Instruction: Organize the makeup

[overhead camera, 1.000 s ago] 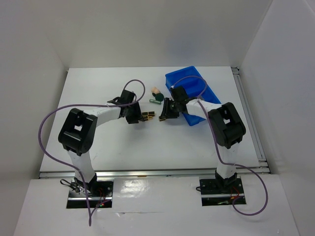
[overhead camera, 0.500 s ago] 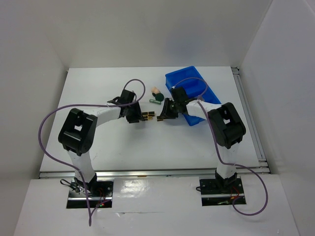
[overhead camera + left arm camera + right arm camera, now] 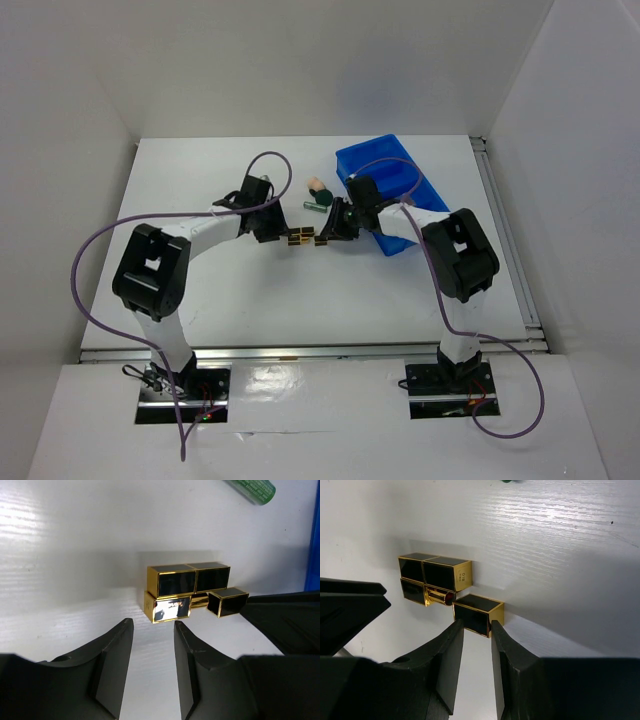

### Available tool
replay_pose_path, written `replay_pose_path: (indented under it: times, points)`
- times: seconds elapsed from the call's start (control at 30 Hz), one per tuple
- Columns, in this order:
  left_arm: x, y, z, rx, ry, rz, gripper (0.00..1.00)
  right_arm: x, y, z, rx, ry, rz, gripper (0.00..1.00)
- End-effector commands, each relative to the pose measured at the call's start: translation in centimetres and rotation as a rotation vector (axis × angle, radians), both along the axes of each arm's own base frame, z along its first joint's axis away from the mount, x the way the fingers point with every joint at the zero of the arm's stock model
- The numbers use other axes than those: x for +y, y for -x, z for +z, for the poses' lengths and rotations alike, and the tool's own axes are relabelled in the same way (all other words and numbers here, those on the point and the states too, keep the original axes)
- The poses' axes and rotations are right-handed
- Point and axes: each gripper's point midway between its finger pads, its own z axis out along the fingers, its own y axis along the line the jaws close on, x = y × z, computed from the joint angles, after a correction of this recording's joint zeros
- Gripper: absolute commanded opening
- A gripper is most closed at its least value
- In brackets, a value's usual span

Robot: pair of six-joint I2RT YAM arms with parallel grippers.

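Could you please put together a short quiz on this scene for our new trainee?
1. True or false: the left pincer grips a black-and-gold square lipstick tube.
2. What lies between the left pincer and the right pincer? A) nothing B) the lipstick tubes C) a cup
3. Fill in: the large blue plastic bin stands on the robot's ____ side of the lipstick tubes.
Key: 1 false; 2 B; 3 right.
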Motion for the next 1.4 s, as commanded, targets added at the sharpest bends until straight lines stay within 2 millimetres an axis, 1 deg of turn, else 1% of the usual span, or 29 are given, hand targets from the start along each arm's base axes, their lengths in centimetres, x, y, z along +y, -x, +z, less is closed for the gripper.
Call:
replay_pose_path:
  times: [0.0,0.03,0.1,0.27,0.33,0.37,0.4,0.43,0.47,0.5,0.53,0.57,0.6,0.67,0.7,0.77,0.8,0.83,0.9,0.93,1.03,1.1,1.13,1.17,1.2,1.27,1.3,1.33,1.37]
  points:
    - [0.1,-1.5,0.2,-0.028,-0.021,-0.011,0.52,1.6,-1.1,2.1,-0.064,-0.05,0.015,0.36]
    - [0.3,-1.5,-0.2,-0.017,-0.018,-0.007,0.52,2.0,-1.3,2.4,-0.077,-0.047,0.016,0.36]
    - [0.1,-1.7,-0.4,-0.017,-0.01,-0.013,0.52,1.6,-1.0,1.6,-0.061,-0.02,0.016,0.37]
    - [-0.4,-1.2,-1.1,0.007,0.006,-0.041,0.49,1.9,-0.6,1.4,-0.059,-0.011,0.033,0.42]
    - [-0.6,-1.6,-0.8,-0.01,0.019,-0.047,0.49,1.9,-0.6,1.4,-0.059,-0.011,0.033,0.42]
    - [-0.5,-1.2,-1.2,0.002,0.015,-0.047,0.49,1.8,-0.6,1.0,-0.051,-0.007,0.033,0.42]
    - [-0.6,-1.4,-1.1,-0.008,0.019,-0.047,0.49,2.3,-0.5,1.3,-0.059,-0.011,0.042,0.42]
    - [-0.6,-1.0,-1.8,0.011,0.02,-0.052,0.49,2.3,-0.5,1.3,-0.059,-0.011,0.042,0.42]
    - [-0.7,-1.2,-1.7,0.001,0.023,-0.052,0.49,2.3,-0.5,0.9,-0.051,-0.007,0.042,0.42]
    - [-0.7,-1.2,-1.6,0.001,0.023,-0.052,0.49,2.5,-0.6,1.3,-0.055,-0.017,0.048,0.42]
    - [-0.6,-1.1,-2.1,0.011,0.02,-0.052,0.49,2.5,-0.6,0.8,-0.047,-0.013,0.048,0.42]
    - [-0.8,-1.0,-2.1,0.014,0.027,-0.058,0.49,2.5,-0.6,0.8,-0.047,-0.013,0.048,0.42]
    - [-0.9,-1.5,-1.6,-0.008,0.028,-0.066,0.48,2.7,-1.0,1.3,-0.063,-0.021,0.048,0.42]
    - [-1.0,-1.4,-2.2,0.002,0.026,-0.079,0.46,2.7,-0.9,0.8,-0.054,-0.016,0.048,0.42]
    - [-1.0,-1.4,-2.2,0.002,0.026,-0.079,0.45,3.3,-0.8,1.2,-0.06,-0.027,0.063,0.41]
    - [-1.2,-1.4,-2.4,0.005,0.034,-0.086,0.42,3.3,-0.7,0.8,-0.052,-0.023,0.064,0.39]
    - [-1.2,-1.4,-2.4,0.005,0.034,-0.086,0.4,3.5,-0.9,1.2,-0.057,-0.033,0.07,0.39]
    - [-1.3,-1.6,-2.3,-0.004,0.037,-0.086,0.4,3.5,-0.8,0.8,-0.049,-0.029,0.07,0.39]
    - [-1.4,-1.5,-2.2,-0.001,0.044,-0.091,0.4,3.8,-0.9,1.1,-0.054,-0.039,0.076,0.39]
    - [-1.4,-1.5,-2.2,-0.001,0.044,-0.091,0.39,4.1,-0.6,0.6,-0.045,-0.035,0.085,0.39]
    - [-1.4,-1.5,-2.3,-0.005,0.039,-0.099,0.39,4.4,-1.1,0.9,-0.061,-0.036,0.092,0.38]
    - [-1.5,-1.6,-2.3,-0.006,0.042,-0.111,0.38,4.5,-1.1,0.4,-0.061,-0.031,0.117,0.38]
    - [-1.5,-1.6,-2.3,-0.01,0.035,-0.121,0.38,4.7,-1.5,1.0,-0.079,-0.023,0.133,0.38]
    - [-1.5,-1.6,-2.3,-0.01,0.035,-0.121,0.38,4.6,-1.4,0.5,-0.069,-0.019,0.133,0.38]
    - [-1.7,-1.8,-2.0,-0.022,0.04,-0.135,0.38,4.9,-2.0,1.2,-0.104,-0.016,0.152,0.38]
    - [-1.8,-1.9,-2.0,-0.018,0.039,-0.15,0.36,4.9,-1.9,0.7,-0.088,-0.005,0.173,0.38]
    - [-2.1,-2.1,-1.7,-0.025,0.049,-0.156,0.36,5.1,-2.2,1.1,-0.106,-0.004,0.183,0.38]
    - [-2.1,-2.1,-1.7,-0.025,0.049,-0.156,0.35,5.3,-1.8,0.8,-0.085,-0.016,0.2,0.37]
    - [-2.2,-1.9,-2.0,-0.014,0.053,-0.161,0.33,5.6,-1.9,0.9,-0.085,-0.024,0.208,0.36]
